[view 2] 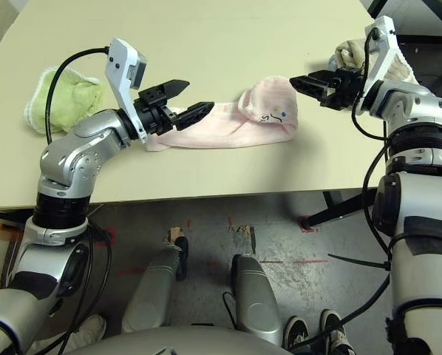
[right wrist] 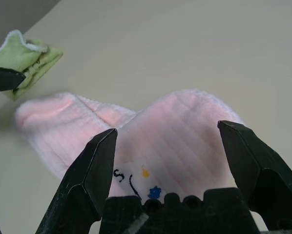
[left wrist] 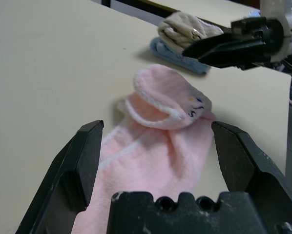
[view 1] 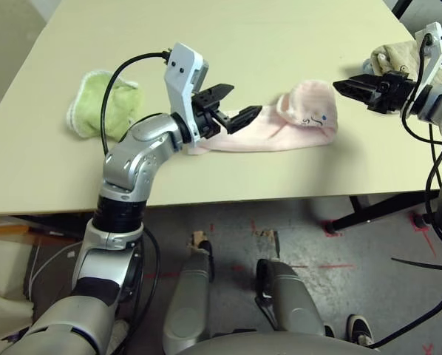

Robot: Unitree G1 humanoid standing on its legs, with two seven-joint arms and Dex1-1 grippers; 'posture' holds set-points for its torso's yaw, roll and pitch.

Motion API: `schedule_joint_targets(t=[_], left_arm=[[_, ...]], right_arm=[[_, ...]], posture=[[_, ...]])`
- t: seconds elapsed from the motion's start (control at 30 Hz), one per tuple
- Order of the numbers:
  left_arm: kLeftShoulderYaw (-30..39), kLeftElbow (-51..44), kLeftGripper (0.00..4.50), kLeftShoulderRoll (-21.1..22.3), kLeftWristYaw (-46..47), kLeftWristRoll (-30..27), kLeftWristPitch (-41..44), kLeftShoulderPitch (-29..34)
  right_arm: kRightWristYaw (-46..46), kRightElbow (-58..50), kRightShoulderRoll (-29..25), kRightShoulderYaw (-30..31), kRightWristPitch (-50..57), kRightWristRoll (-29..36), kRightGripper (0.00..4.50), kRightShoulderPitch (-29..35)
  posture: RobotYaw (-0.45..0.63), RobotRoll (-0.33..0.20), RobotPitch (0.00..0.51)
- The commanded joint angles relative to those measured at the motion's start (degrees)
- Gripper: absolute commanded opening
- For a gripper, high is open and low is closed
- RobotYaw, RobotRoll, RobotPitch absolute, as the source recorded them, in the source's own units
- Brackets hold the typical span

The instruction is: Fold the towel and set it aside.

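The pale pink towel (view 1: 280, 126) lies folded into a long strip near the table's front edge, its right end doubled over with a small dark emblem (view 1: 315, 120) showing on top. My left gripper (view 1: 232, 105) hovers open just above the strip's left end, holding nothing. My right gripper (view 1: 352, 87) hangs open a little above and to the right of the towel's folded end, also holding nothing. The left wrist view looks along the towel (left wrist: 160, 141) between spread fingers; in the right wrist view the folded end (right wrist: 175, 136) sits between spread fingers.
A light-green fluffy cloth (view 1: 106, 103) lies crumpled at the left of the beige table (view 1: 228, 29). A beige towel with a blue layer (left wrist: 185, 31) sits at the table's right edge behind my right gripper. The table's front edge is close to the towel.
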Motion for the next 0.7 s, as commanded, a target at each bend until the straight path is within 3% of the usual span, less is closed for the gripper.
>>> schedule_joint_targets(t=[0.03,0.27,0.7], left_arm=[[-4.5,3.0,4.5,-1.6,-1.3,2.8,-1.1,-0.8],[-9.0,18.9,4.5,-7.1,-4.3,9.3,-10.3,-7.7],[-9.7,47.4,4.5,-14.5,-5.5,19.9,-27.5,-17.2]], right_arm=[[1.7,-0.3,-2.1,1.6,-1.1,-2.4,4.47,1.2],[11.1,-5.7,-6.0,5.2,0.6,-4.4,4.47,5.1],[10.7,-13.1,-7.6,4.4,4.1,-3.1,4.47,9.9]], posture=[[0.1,0.0,0.205],[0.08,0.0,0.21],[0.03,0.0,0.212]])
